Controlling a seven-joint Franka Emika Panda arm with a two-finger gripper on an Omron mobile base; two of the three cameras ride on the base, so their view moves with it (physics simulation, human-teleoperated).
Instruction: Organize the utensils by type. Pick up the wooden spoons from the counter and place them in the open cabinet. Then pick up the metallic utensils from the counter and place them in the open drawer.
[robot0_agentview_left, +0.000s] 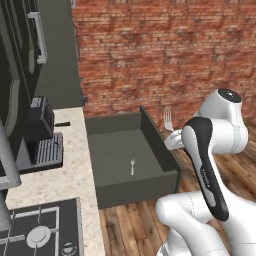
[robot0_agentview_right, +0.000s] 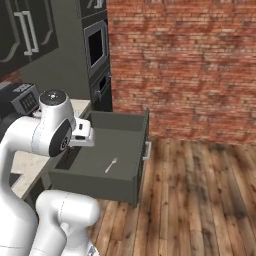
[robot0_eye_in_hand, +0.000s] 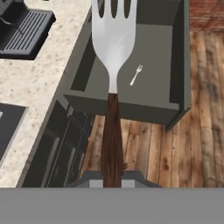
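Note:
My gripper (robot0_eye_in_hand: 112, 177) is shut on the dark brown handle of a metallic utensil (robot0_eye_in_hand: 113, 39) with a broad silver tined head. It holds the utensil in the air beside the open drawer (robot0_eye_in_hand: 122, 105), over the wooden floor. From the left base camera the tined head (robot0_agentview_left: 168, 120) pokes up just past the drawer's right wall (robot0_agentview_left: 159, 145), and the arm hides the hand. A small silver fork (robot0_agentview_left: 132, 166) (robot0_agentview_right: 111, 165) (robot0_eye_in_hand: 136, 75) lies on the drawer's flat bottom. The beige counter (robot0_agentview_left: 75, 165) runs to the left of the drawer. The wooden spoons are out of view.
A black coffee machine (robot0_agentview_left: 42, 135) (robot0_eye_in_hand: 24, 30) stands on the counter, and a stovetop (robot0_agentview_left: 40, 230) lies nearer the base. A dark oven stack (robot0_agentview_right: 97, 55) stands behind the drawer (robot0_agentview_right: 95, 185). A red brick wall (robot0_agentview_right: 190, 65) closes the back. Wooden floor (robot0_agentview_right: 200, 200) spreads to the right.

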